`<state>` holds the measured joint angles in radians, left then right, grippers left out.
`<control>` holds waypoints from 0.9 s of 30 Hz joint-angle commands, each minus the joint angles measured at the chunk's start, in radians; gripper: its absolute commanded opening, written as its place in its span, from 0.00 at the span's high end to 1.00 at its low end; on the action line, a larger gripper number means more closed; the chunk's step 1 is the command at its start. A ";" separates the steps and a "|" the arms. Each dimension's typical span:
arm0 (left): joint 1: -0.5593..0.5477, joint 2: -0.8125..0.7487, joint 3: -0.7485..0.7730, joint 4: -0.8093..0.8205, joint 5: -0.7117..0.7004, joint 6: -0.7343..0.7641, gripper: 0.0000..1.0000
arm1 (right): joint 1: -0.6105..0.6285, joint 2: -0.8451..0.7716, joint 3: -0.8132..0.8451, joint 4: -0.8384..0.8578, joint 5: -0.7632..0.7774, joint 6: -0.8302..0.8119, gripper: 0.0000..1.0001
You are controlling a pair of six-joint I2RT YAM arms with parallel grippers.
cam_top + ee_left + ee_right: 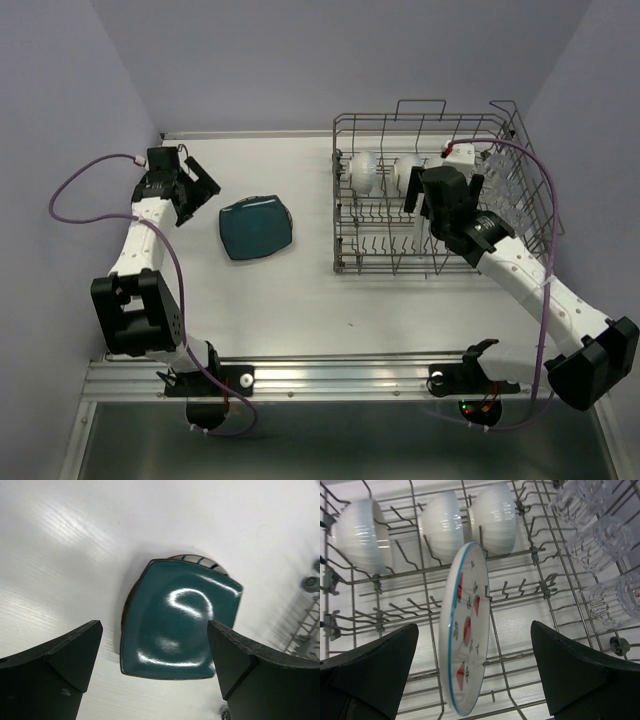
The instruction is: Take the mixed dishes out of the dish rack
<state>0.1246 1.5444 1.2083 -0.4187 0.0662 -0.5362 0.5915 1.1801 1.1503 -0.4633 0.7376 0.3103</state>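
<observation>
On the left of the table (300,300), the left gripper (154,625) hung with its jaws wide apart and nothing between them. It was above and just left of the teal plate (256,227). That plate lay on top of another dish on the table, well clear of the rack (385,270).

On the right, the right gripper (473,626) was over the rack with its jaws spread and nothing in its grip. In the wrist view its fingers framed the strawberry plate (465,635) without touching it. The plate stood on edge between the tines in the nearer part of the rack.

Beyond it, three white bowls (442,525) sat on their sides in a row along the far tines. The clear tumblers (605,545) were lined up in the rack's right-hand side section.
</observation>
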 commanded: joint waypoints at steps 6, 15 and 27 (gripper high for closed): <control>-0.083 -0.221 0.100 -0.045 -0.092 -0.004 0.01 | -0.081 0.107 0.014 -0.060 -0.240 0.066 0.00; -0.085 -0.236 0.076 -0.042 -0.074 0.005 0.01 | -0.081 0.121 -0.020 -0.005 -0.234 0.035 0.14; -0.086 -0.297 0.063 -0.066 -0.109 0.001 0.01 | -0.081 0.165 0.020 -0.075 -0.179 0.061 0.65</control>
<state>0.0357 1.3067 1.2827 -0.4862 -0.0132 -0.5426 0.5056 1.3479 1.1297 -0.5251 0.5159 0.3634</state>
